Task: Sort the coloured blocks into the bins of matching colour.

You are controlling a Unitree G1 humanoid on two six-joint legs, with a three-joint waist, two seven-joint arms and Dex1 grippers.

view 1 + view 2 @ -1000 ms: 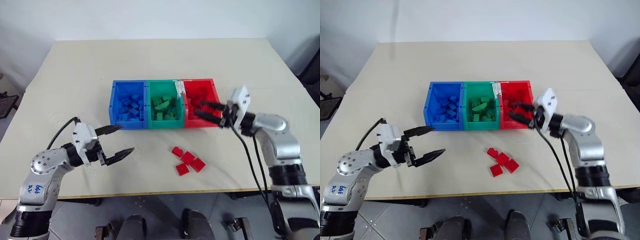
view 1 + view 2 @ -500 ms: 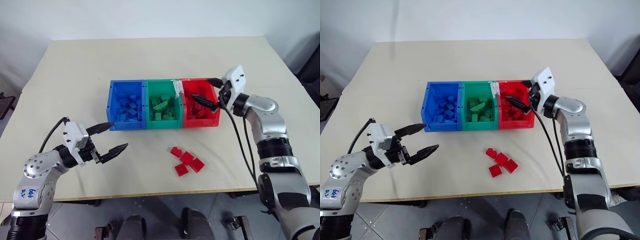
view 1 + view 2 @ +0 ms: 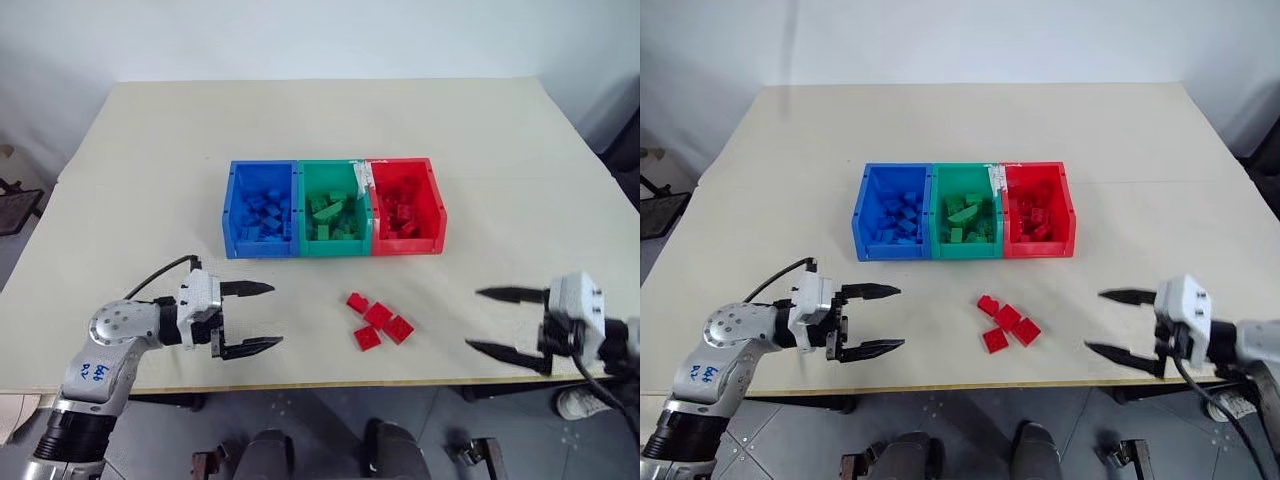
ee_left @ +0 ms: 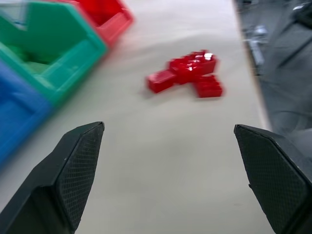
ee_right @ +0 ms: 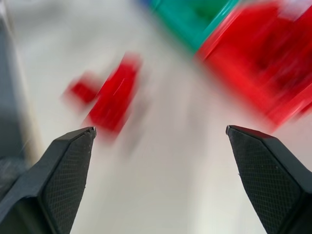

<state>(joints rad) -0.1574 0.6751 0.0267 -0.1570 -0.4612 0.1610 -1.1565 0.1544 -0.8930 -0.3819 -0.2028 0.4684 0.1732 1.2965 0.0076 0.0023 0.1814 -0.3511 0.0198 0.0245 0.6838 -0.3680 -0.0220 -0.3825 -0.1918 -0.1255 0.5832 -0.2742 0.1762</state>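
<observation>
The left gripper (image 3: 250, 318) hangs over the table (image 3: 150, 170) with its fingers spread wide and nothing between them. The right gripper (image 3: 497, 320) is also wide open and empty. Four red bricks (image 3: 377, 321) lie in a loose cluster between the two grippers, apart from both. The row of bins (image 3: 333, 208), blue, green and red, sits beyond the bricks, farther from both grippers, each bin holding bricks of its own colour
</observation>
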